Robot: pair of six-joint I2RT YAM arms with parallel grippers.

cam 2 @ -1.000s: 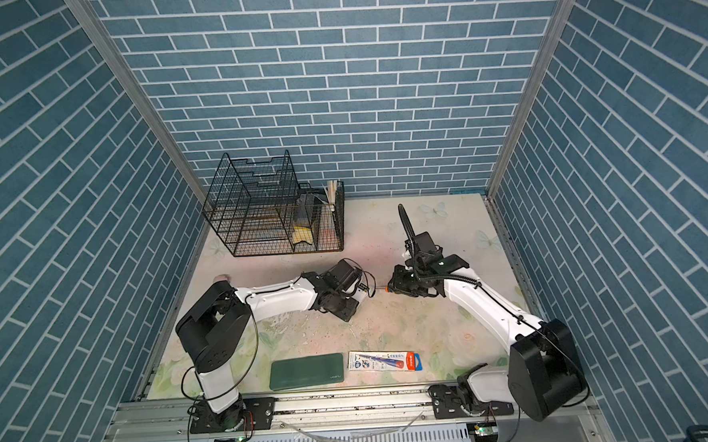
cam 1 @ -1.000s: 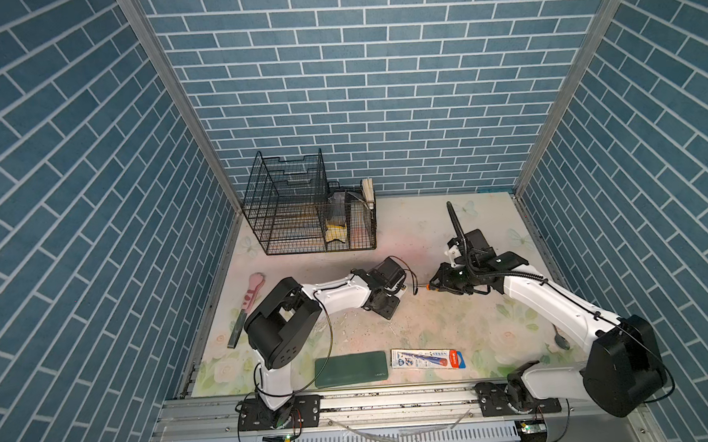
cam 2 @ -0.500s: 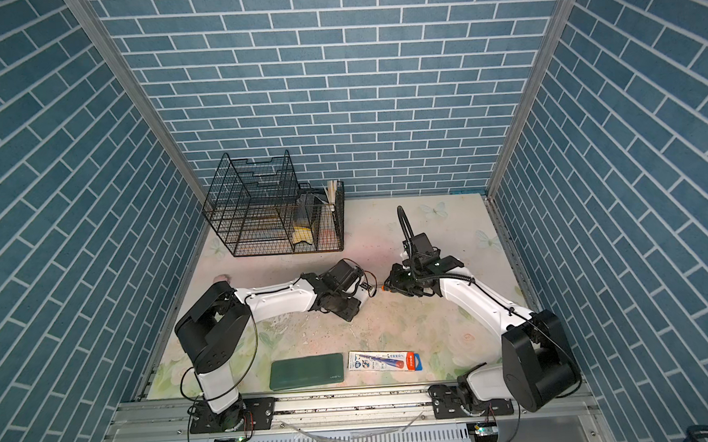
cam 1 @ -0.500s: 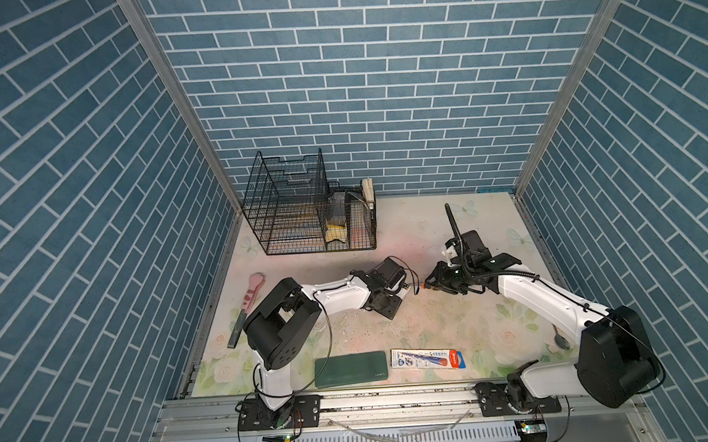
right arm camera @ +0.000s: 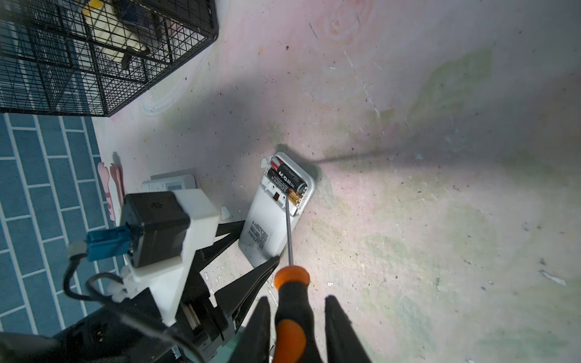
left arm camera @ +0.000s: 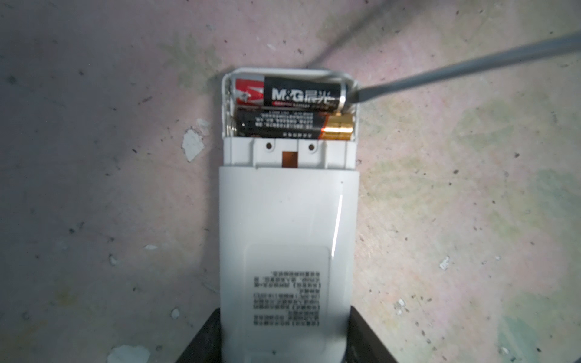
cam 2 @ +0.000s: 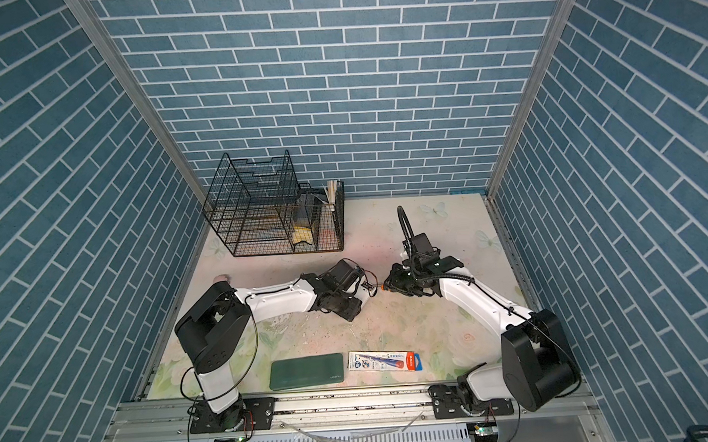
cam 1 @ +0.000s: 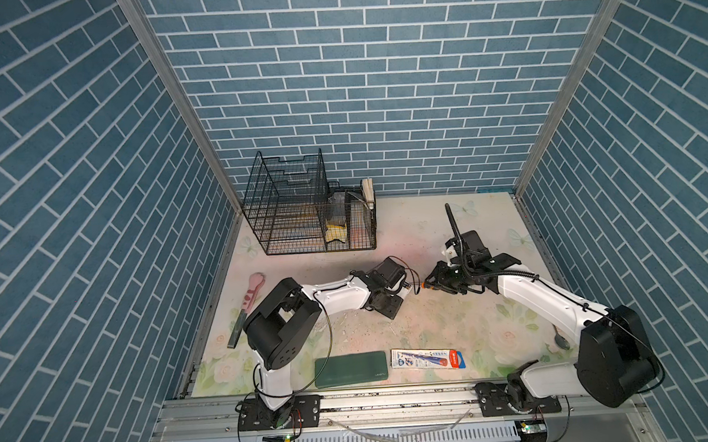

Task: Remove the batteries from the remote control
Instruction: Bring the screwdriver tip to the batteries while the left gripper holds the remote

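The left tool [left arm camera: 284, 314] is pinching the white remote control [left arm camera: 286, 213] by its closed end, jaws pressed against both long sides, and is steadying it back-up near the middle of the tabletop [cam 1: 432, 322]. The compartment at the remote's free end is lying open, and two batteries are sitting in it side by side across its width: the end battery [left arm camera: 301, 94] against the outer wall and the gold-capped battery [left arm camera: 283, 125] next to it, toward the body. The right tool [right arm camera: 297, 298] is clamping the orange-and-black handle of a screwdriver [left arm camera: 456, 71], whose tip is hovering just above the metal end of the end battery at the compartment's corner. The prying step therefore seems to be about to begin, with neither cell out yet. The next move is probably calling for the tip to wedge under that end and lever it upward. It needs to go gently enough that the blade is not skidding off the rounded casing, with the left tool holding the remote flat.
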